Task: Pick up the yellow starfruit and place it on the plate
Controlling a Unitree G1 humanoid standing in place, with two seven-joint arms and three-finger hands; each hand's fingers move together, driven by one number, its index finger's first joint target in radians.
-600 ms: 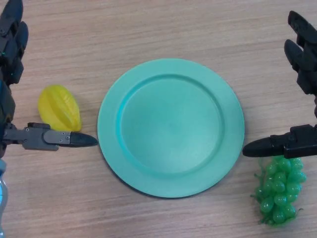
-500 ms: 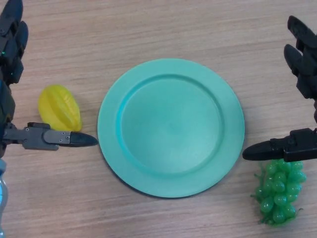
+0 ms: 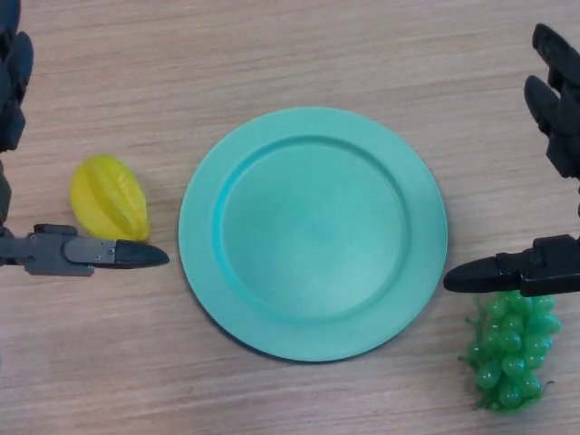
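The yellow starfruit (image 3: 109, 199) lies on the wooden table just left of the round green plate (image 3: 313, 233), a small gap apart. My left hand (image 3: 91, 253) is open at the left edge; its thumb points right just below the starfruit and its fingers stand up above it at the top left corner. My right hand (image 3: 526, 269) is open at the right edge, thumb pointing left toward the plate's rim, fingers up at the top right. The plate has nothing on it.
A bunch of green grapes (image 3: 509, 350) lies at the lower right, just under my right thumb and right of the plate.
My left hand has drawn back a little to the left and out of view at the edge. The starfruit, plate and right hand have not moved.
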